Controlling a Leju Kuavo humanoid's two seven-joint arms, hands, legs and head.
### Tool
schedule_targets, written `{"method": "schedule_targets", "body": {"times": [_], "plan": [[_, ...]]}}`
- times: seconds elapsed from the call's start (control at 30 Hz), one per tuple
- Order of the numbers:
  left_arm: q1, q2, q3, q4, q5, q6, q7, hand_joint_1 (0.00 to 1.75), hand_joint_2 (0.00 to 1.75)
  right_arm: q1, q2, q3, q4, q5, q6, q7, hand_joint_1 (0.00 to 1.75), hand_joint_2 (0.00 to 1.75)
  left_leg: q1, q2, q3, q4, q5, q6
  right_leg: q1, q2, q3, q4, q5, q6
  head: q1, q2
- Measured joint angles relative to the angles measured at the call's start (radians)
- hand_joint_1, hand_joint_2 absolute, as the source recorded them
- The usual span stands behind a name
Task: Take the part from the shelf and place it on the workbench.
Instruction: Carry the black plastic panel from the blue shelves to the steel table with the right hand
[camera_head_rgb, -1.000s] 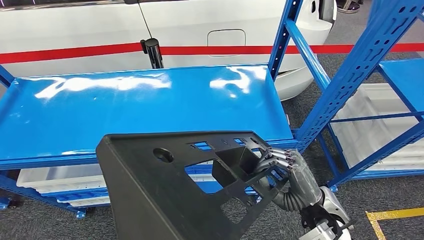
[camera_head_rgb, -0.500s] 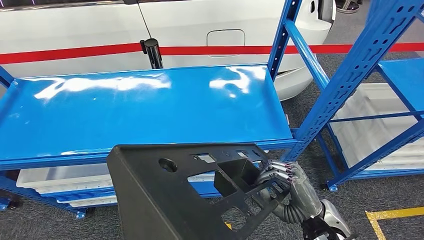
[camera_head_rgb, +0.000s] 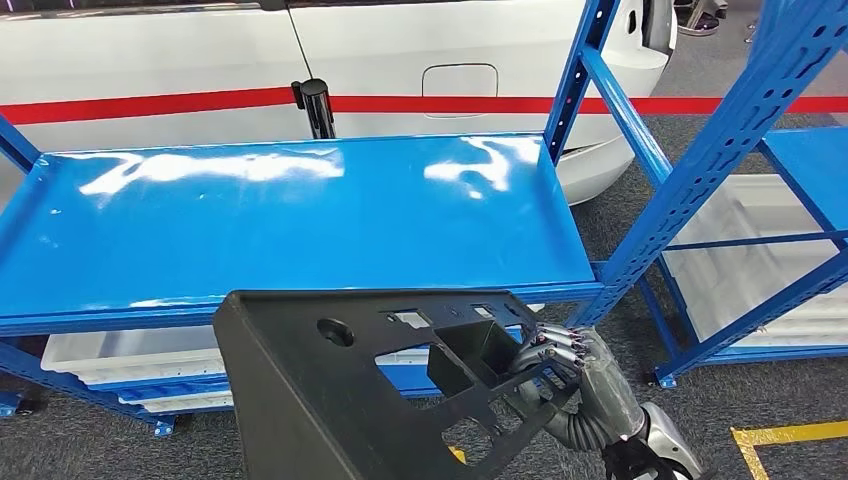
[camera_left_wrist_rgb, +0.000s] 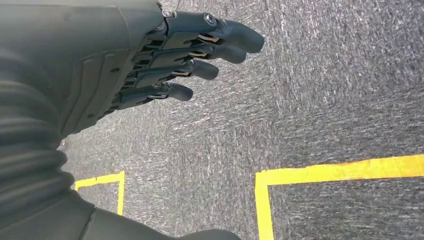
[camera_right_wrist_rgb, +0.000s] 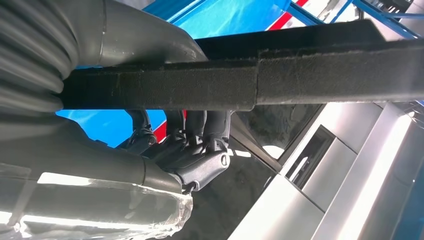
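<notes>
In the head view the black part (camera_head_rgb: 380, 390) runs off the bottom edge, low in the frame before the blue shelf (camera_head_rgb: 300, 215), its right end grasped by the right hand (camera_head_rgb: 570, 375). In the left wrist view the left hand (camera_left_wrist_rgb: 165, 55) hangs released, fingers apart, over grey carpet (camera_left_wrist_rgb: 310, 100) with yellow floor tape (camera_left_wrist_rgb: 320, 172). In the right wrist view the part's edge crosses the upper frame, hiding the thumb, fingers (camera_right_wrist_rgb: 200, 145) curled beneath.

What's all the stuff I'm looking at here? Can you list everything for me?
part: one, black, large panel with cut-outs, held in front of the shelf
shelf: one, blue, bare glossy top, straight ahead
second rack: one, blue, to the right
bins: white, number unclear, under the shelf
car: one, white, behind the shelf
barrier tape: one, red, on a black post
floor lines: yellow, on grey carpet
right hand: grips the part's right edge
left hand: hangs over the floor, holding nothing
</notes>
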Motion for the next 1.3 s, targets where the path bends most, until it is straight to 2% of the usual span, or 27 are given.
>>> {"method": "schedule_targets", "body": {"times": [0.03, 0.07, 0.1, 0.13, 0.17, 0.2, 0.23, 0.33, 0.4, 0.47, 0.5, 0.53, 0.57, 0.63, 0.67, 0.73, 0.8, 0.87, 0.9, 0.97, 1.0, 1.03, 1.07, 1.13, 1.17, 1.2, 1.3], "plan": [[0.0, -0.003, 0.0, 0.0, -0.005, -0.003, -0.001, 0.0, 1.75, 0.0, 0.002, 0.001, 0.0, 0.002, 0.0, 0.0, 1.75, 1.75, 0.001, -0.001, 0.0, 0.0, -0.001, -0.003, -0.003, 0.0, 0.008, -0.006, 0.004, 0.008, 0.001, 0.0], [0.001, -0.007, -0.001, 0.0, -0.01, -0.005, -0.003, 0.0, 1.75, 0.0, 0.005, 0.001, 0.001, 0.004, 0.0, 0.001, 1.75, 1.75, 0.003, -0.002, 0.002, 0.001, -0.002, -0.007, -0.008, -0.002, 0.04, -0.056, 0.021, 0.019, 0.001, 0.0], [0.001, -0.01, -0.002, 0.0, -0.014, -0.006, -0.004, 0.0, 1.75, 0.0, 0.008, 0.001, 0.001, 0.006, -0.001, 0.002, 1.75, 1.75, 0.005, -0.003, 0.004, 0.003, -0.005, -0.014, -0.013, -0.004, 0.085, -0.13, 0.042, 0.029, 0.001, 0.0], [0.001, -0.013, -0.003, 0.0, -0.018, -0.006, -0.005, 0.0, 1.75, 0.0, 0.011, 0.002, 0.0, 0.007, -0.001, 0.003, 1.75, 1.75, 0.004, -0.004, 0.004, 0.006, -0.009, -0.023, -0.014, -0.006, 0.129, -0.199, 0.059, 0.034, 0.002, 0.0], [0.001, -0.014, -0.004, 0.0, -0.021, -0.006, -0.005, 0.0, 1.75, 0.0, 0.014, 0.003, 0.0, 0.008, -0.002, 0.003, 1.75, 1.75, 0.003, -0.005, 0.005, 0.009, -0.013, -0.031, -0.014, -0.006, 0.16, -0.249, 0.069, 0.032, 0.002, 0.0], [0.001, -0.014, -0.004, 0.0, -0.022, -0.006, -0.005, 0.0, 1.75, 0.0, 0.016, 0.003, 0.0, 0.009, -0.002, 0.004, 1.75, 1.75, 0.002, -0.005, 0.006, 0.011, -0.017, -0.039, -0.012, -0.005, 0.176, -0.273, 0.072, 0.025, 0.002, 0.0], [0.001, -0.014, -0.005, 0.0, -0.023, -0.006, -0.005, 0.0, 1.75, 0.001, 0.019, 0.003, -0.001, 0.009, -0.002, 0.004, 1.75, 1.75, 0.002, -0.004, 0.006, 0.012, -0.02, -0.045, -0.007, -0.004, 0.179, -0.275, 0.07, 0.015, 0.001, 0.0], [0.001, -0.014, -0.005, 0.0, -0.023, -0.006, -0.005, 0.0, 1.75, 0.002, 0.023, 0.003, -0.001, 0.009, -0.003, 0.005, 1.75, 1.75, 0.013, -0.002, 0.002, 0.034, -0.039, -0.06, -0.006, 0.0, 0.181, -0.274, 0.069, -0.011, 0.0, 0.0], [0.001, -0.014, -0.006, 0.0, -0.025, -0.006, -0.005, 0.0, 1.75, 0.001, 0.026, 0.003, -0.002, 0.009, -0.003, 0.005, 1.75, 1.75, 0.017, -0.002, -0.04, 0.128, -0.093, -0.067, -0.004, 0.001, 0.184, -0.275, 0.067, -0.022, -0.001, 0.0], [0.001, -0.014, -0.006, 0.0, -0.029, -0.005, -0.003, 0.0, 1.75, 0.001, 0.029, 0.004, -0.001, 0.009, -0.003, 0.005, 1.75, 1.75, 0.017, -0.001, -0.112, 0.267, -0.153, -0.069, 0.004, 0.001, 0.186, -0.274, 0.064, -0.029, -0.001, 0.0], [0.002, -0.014, -0.007, 0.001, -0.031, -0.004, -0.001, 0.0, 1.75, 0.001, 0.031, 0.004, -0.001, 0.009, -0.002, 0.006, 1.75, 1.75, 0.016, -0.001, -0.138, 0.311, -0.162, -0.066, 0.01, 0.001, 0.187, -0.274, 0.062, -0.031, -0.001, 0.0], [0.002, -0.013, -0.007, 0.0, -0.031, -0.004, 0.001, 0.0, 1.75, 0.001, 0.032, 0.004, -0.001, 0.008, 0.0, 0.007, 1.75, 1.75, 0.014, -0.002, -0.147, 0.319, -0.151, -0.06, 0.016, 0.002, 0.19, -0.274, 0.061, -0.033, -0.001, 0.0], [0.002, -0.013, -0.007, 0.0, -0.031, -0.003, 0.003, 0.0, 1.75, 0.001, 0.033, 0.004, -0.001, 0.006, 0.004, 0.007, 1.75, 1.75, 0.01, -0.002, -0.136, 0.286, -0.121, -0.05, 0.022, 0.003, 0.194, -0.274, 0.059, -0.036, -0.001, 0.0], [0.002, -0.01, -0.007, 0.0, -0.029, -0.003, 0.006, 0.0, 1.75, 0.0, 0.036, 0.004, -0.001, 0.002, 0.011, 0.008, 1.75, 1.75, -0.004, -0.003, -0.078, 0.155, -0.046, -0.016, 0.029, 0.004, 0.202, -0.275, 0.055, -0.041, 0.001, 0.0], [0.001, -0.008, -0.007, 0.0, -0.028, -0.002, 0.007, 0.0, 1.75, -0.001, 0.037, 0.004, 0.0, 0.0, 0.013, 0.008, 1.75, 1.75, -0.013, 0.001, -0.052, 0.098, -0.022, 0.002, 0.033, 0.004, 0.204, -0.275, 0.054, -0.042, 0.003, 0.0], [0.001, -0.004, -0.007, 0.0, -0.027, -0.001, 0.007, 0.0, 1.75, -0.001, 0.04, 0.004, 0.001, -0.001, 0.014, 0.009, 1.75, 1.75, -0.029, 0.009, -0.032, 0.05, -0.009, 0.024, 0.032, 0.002, 0.204, -0.276, 0.053, -0.038, 0.005, 0.0], [0.001, -0.003, -0.007, 0.0, -0.03, 0.0, 0.006, 0.0, 1.75, 0.003, 0.042, 0.004, -0.001, 0.004, 0.015, 0.008, 1.75, 1.75, -0.03, 0.012, -0.027, 0.033, 0.003, 0.029, 0.032, -0.001, 0.203, -0.277, 0.054, -0.032, 0.002, 0.0], [0.001, -0.004, -0.008, 0.0, -0.037, 0.0, 0.001, 0.0, 1.75, 0.014, 0.044, 0.004, -0.007, 0.015, 0.014, 0.005, 1.75, 1.75, -0.021, 0.012, -0.018, 0.007, 0.022, 0.029, 0.035, -0.002, 0.188, -0.25, 0.034, -0.03, 0.003, 0.0], [0.001, -0.005, -0.009, 0.0, -0.04, 0.0, -0.002, 0.0, 1.75, 0.022, 0.045, 0.004, -0.01, 0.023, 0.012, 0.003, 1.75, 1.75, -0.016, 0.013, -0.016, -0.003, 0.029, 0.027, 0.034, -0.002, 0.167, -0.206, 0.009, -0.031, 0.004, 0.0], [0.001, -0.007, -0.011, 0.0, -0.044, 0.0, -0.005, 0.0, 1.75, 0.037, 0.045, 0.004, -0.014, 0.038, 0.01, -0.001, 1.75, 1.75, -0.014, 0.012, -0.023, -0.005, 0.035, 0.023, 0.025, -0.002, 0.106, -0.074, -0.05, -0.029, 0.004, 0.0], [0.002, -0.008, -0.011, 0.0, -0.045, -0.001, -0.005, 0.0, 1.75, 0.044, 0.045, 0.005, -0.015, 0.045, 0.01, -0.003, 1.75, 1.75, -0.013, 0.012, -0.027, -0.005, 0.037, 0.019, 0.019, -0.002, 0.083, -0.021, -0.068, -0.023, 0.004, 0.0], [0.002, -0.009, -0.012, 0.0, -0.045, -0.002, -0.005, 0.0, 1.75, 0.049, 0.046, 0.005, -0.015, 0.05, 0.01, -0.005, 1.75, 1.75, -0.011, 0.012, -0.031, -0.004, 0.04, 0.014, 0.013, -0.002, 0.076, -0.001, -0.072, -0.013, 0.004, 0.0], [0.003, -0.009, -0.012, 0.0, -0.046, -0.002, -0.005, 0.0, 1.75, 0.051, 0.046, 0.005, -0.015, 0.055, 0.01, -0.007, 1.75, 1.75, -0.007, 0.012, -0.036, -0.003, 0.043, 0.008, 0.005, -0.003, 0.092, -0.026, -0.059, 0.001, 0.004, 0.0], [0.002, -0.009, -0.012, 0.0, -0.046, -0.004, -0.005, 0.0, 1.75, 0.051, 0.046, 0.005, -0.015, 0.062, 0.01, -0.013, 1.75, 1.75, 0.0, 0.012, -0.045, 0.007, 0.047, -0.007, -0.011, -0.006, 0.17, -0.165, -0.014, 0.031, 0.005, 0.0], [0.001, -0.008, -0.012, 0.0, -0.046, -0.004, -0.005, 0.0, 1.75, 0.049, 0.047, 0.006, -0.015, 0.062, 0.012, -0.016, 1.75, 1.75, 0.001, 0.012, -0.051, 0.015, 0.046, -0.017, -0.015, -0.007, 0.203, -0.227, 0.004, 0.036, 0.006, 0.0], [0.001, -0.007, -0.012, 0.0, -0.046, -0.004, -0.006, 0.0, 1.75, 0.047, 0.047, 0.007, -0.014, 0.062, 0.014, -0.017, 1.75, 1.75, 0.001, 0.011, -0.055, 0.021, 0.044, -0.027, -0.016, -0.007, 0.222, -0.264, 0.014, 0.033, 0.006, 0.0], [0.001, -0.005, -0.011, 0.0, -0.041, -0.011, -0.021, 0.0, 1.75, 0.042, 0.049, 0.008, -0.013, 0.058, 0.027, -0.021, 1.75, 1.75, 0.005, 0.012, -0.06, 0.025, 0.039, -0.049, -0.011, -0.004, 0.217, -0.272, 0.024, -0.002, 0.002, 0.0]]}}
